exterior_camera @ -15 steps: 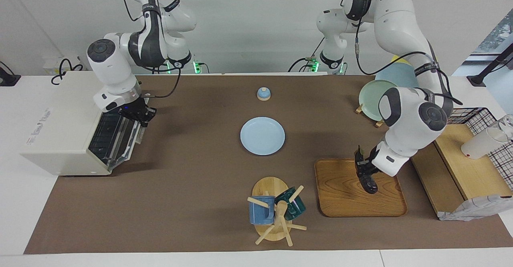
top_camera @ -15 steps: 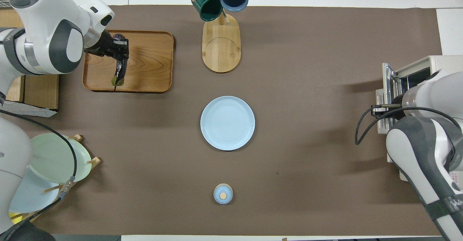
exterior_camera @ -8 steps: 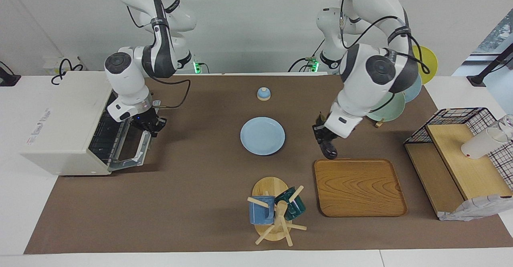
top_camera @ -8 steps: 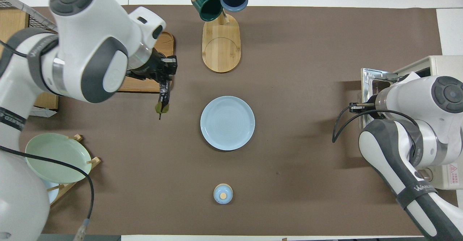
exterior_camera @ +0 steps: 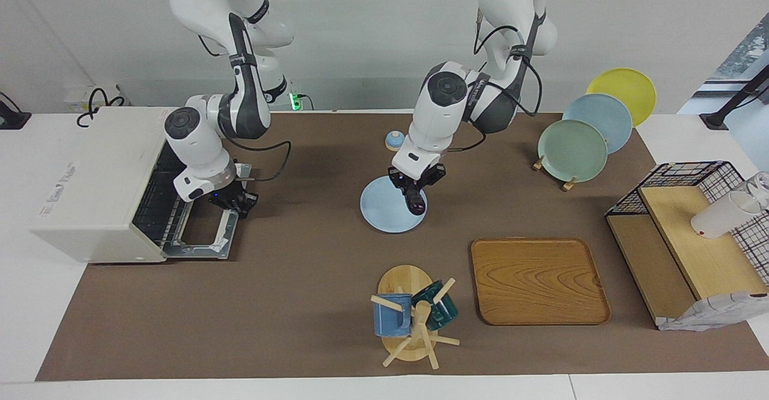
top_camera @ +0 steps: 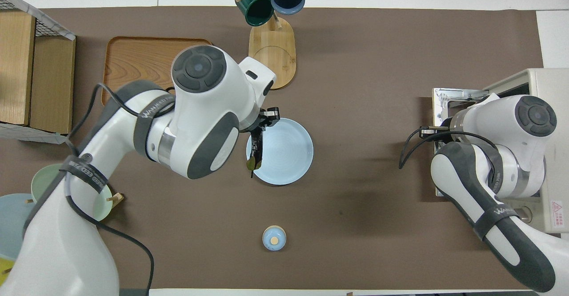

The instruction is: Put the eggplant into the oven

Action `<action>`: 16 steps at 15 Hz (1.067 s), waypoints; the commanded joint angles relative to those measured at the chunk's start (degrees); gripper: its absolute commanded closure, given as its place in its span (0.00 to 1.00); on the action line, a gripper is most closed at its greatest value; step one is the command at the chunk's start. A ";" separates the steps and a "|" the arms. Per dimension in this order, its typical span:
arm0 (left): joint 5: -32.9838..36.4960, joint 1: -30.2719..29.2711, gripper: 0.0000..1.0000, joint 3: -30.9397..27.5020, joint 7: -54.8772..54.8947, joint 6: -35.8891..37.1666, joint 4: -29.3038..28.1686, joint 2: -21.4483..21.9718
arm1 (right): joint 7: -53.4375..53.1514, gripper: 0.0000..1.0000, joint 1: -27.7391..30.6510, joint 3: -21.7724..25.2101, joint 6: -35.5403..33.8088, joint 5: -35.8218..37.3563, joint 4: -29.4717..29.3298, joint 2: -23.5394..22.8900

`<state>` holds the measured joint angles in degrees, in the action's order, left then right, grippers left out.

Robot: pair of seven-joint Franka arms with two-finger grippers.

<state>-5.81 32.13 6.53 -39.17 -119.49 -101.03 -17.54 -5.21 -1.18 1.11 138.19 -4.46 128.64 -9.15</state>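
The eggplant (exterior_camera: 414, 199) (top_camera: 256, 148), dark purple and slender, hangs stem-down from my left gripper (exterior_camera: 414, 184) (top_camera: 265, 122), which is shut on it in the air over the light blue plate (exterior_camera: 381, 214). The off-white oven (exterior_camera: 90, 178) (top_camera: 549, 80) stands at the right arm's end of the table. Its door (exterior_camera: 201, 235) (top_camera: 446, 97) lies folded down almost flat, and the wire rack inside shows. My right gripper (exterior_camera: 235, 202) is shut on nothing at the door's outer edge. In the overhead view the right arm's own wrist hides that gripper.
A wooden tray (exterior_camera: 537, 280) lies bare toward the left arm's end. A mug tree (exterior_camera: 414, 319) with two mugs stands farthest from the robots. A small blue lidded pot (exterior_camera: 395, 140) sits near the robots. Upright plates (exterior_camera: 574, 148) and a wire shelf (exterior_camera: 691, 232) stand at the left arm's end.
My left gripper lifted the eggplant off the wooden tray and carried it toward the oven's end, to over the blue plate. My right gripper swung the oven door down from half open to nearly flat.
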 commanded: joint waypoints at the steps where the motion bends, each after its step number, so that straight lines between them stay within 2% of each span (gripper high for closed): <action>1: -0.86 1.45 1.00 -1.26 -1.17 -4.77 -2.59 -1.35 | -0.41 1.00 0.83 1.53 0.78 0.77 -1.29 -0.25; 3: -0.86 2.50 1.00 -1.26 -2.74 -6.71 -2.59 -3.46 | -1.64 1.00 -0.66 1.44 -0.54 0.77 -2.34 -0.16; 5: -0.86 2.42 1.00 -1.35 -2.75 -6.72 -2.59 -3.47 | -2.95 1.00 -3.20 1.44 -5.18 0.77 -5.40 -0.16; 7: -0.78 2.15 1.00 -1.26 -2.66 -6.90 -2.33 -3.73 | -8.82 1.00 -4.88 1.44 -8.62 0.77 -7.70 0.10; 8: -0.78 2.24 1.00 -1.26 -2.66 -7.33 -2.33 -3.82 | -11.64 0.82 -6.28 1.44 -9.33 0.77 -8.23 0.28; 10: -0.78 2.24 1.00 -1.26 -2.66 -8.04 -2.50 -3.82 | -14.38 0.62 -7.96 1.44 -9.43 0.77 -8.23 0.71; 12: -0.78 1.63 1.00 -1.26 -2.23 -7.95 -2.24 -3.91 | -13.95 0.58 -8.32 1.44 -9.25 0.77 -6.84 1.33; 13: -0.69 1.54 0.91 -1.35 -2.14 -7.95 -2.15 -4.00 | -14.04 0.58 -8.93 1.27 -8.99 0.77 -6.92 1.42; 14: -0.52 1.54 0.01 -1.44 -2.14 -7.78 -2.06 -4.00 | -13.95 0.59 -10.50 1.27 -9.07 0.77 -7.09 1.42; 16: -0.51 0.93 0.00 -1.70 -2.05 -6.90 -1.89 -3.65 | -12.64 0.59 -10.78 1.18 -9.07 0.95 -7.18 1.33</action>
<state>-5.83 33.36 5.46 -41.39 -126.51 -102.98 -21.72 -18.54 -11.21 2.07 129.39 -4.33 120.80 -8.74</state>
